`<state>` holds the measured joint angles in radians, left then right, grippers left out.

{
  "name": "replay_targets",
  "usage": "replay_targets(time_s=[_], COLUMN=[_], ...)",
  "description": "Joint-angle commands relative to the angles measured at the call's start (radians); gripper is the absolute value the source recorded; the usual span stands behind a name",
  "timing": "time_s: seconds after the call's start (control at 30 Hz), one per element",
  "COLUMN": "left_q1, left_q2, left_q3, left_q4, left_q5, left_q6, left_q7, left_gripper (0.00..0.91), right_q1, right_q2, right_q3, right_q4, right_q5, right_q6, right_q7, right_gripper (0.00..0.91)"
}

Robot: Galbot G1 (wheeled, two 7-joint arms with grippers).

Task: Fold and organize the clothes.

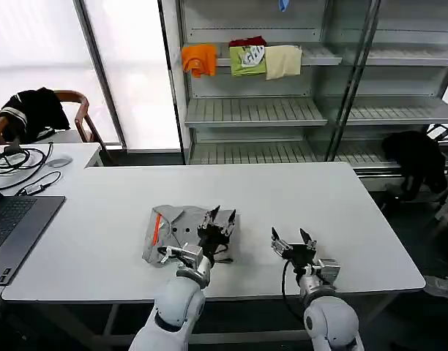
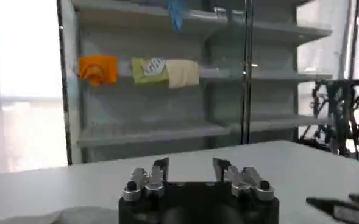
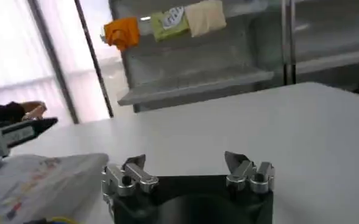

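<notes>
A folded grey shirt [image 1: 173, 230] with an orange-red collar strip lies on the white worktop [image 1: 282, 197]. The left tool [image 1: 219, 221] hovers at its edge, fingers spread wide, empty. The right tool [image 1: 290, 240] hovers beside it, likewise wide and empty.

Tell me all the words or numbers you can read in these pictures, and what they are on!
No text reads clearly enough to quote.
Green cloth on the shelf: a white print, too blurred to read.
Folded grey shirt on the table: an orange-red strip and a small multicoloured print, no letters legible.
Laptop: small stickers near its front corner, too small to read.
Left pincer and right pincer: no markings visible.
</notes>
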<state>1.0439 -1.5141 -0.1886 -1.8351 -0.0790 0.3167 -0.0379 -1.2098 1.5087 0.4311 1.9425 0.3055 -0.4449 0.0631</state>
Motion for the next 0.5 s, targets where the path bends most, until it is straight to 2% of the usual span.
replay_targets(time_s=[0.03,0.17,0.23,0.3,0.33,0.5], left_q1=[-0.011,0.037,0.072,0.119,0.13,0.164], left_q2=[0.115,0.239,0.256,0.252,0.247,0.202], left_q3=[-0.161,-0.335,-0.39,-0.46,-0.475,-0.506], left_q4=[-0.192,-0.228,-0.239,-0.261,-0.265,-0.263], left_q5=[-0.202,-0.287,-0.339,-0.383,-0.388,-0.391], left_q6=[0.018,0.034,0.042,0.049,0.049,0.049], left_q7=[-0.077,-0.088,-0.086,-0.077,-0.074,-0.077], left_gripper=[0.907,0.907,0.907,0.907,0.907,0.907], right_q1=[0.08,0.106,0.113,0.12,0.121,0.115], right_q2=[0.114,0.142,0.138,0.128,0.127,0.132], right_q3=[-0.137,-0.184,-0.202,-0.224,-0.227,-0.224], right_q4=[-0.075,-0.137,-0.155,-0.174,-0.178,-0.181], right_q5=[0.231,0.27,0.296,0.324,0.328,0.327], right_q6=[-0.128,-0.134,-0.133,-0.133,-0.132,-0.132], right_q7=[0.038,0.07,0.07,0.082,0.083,0.093], right_gripper=[0.907,0.907,0.907,0.05,0.0,0.0])
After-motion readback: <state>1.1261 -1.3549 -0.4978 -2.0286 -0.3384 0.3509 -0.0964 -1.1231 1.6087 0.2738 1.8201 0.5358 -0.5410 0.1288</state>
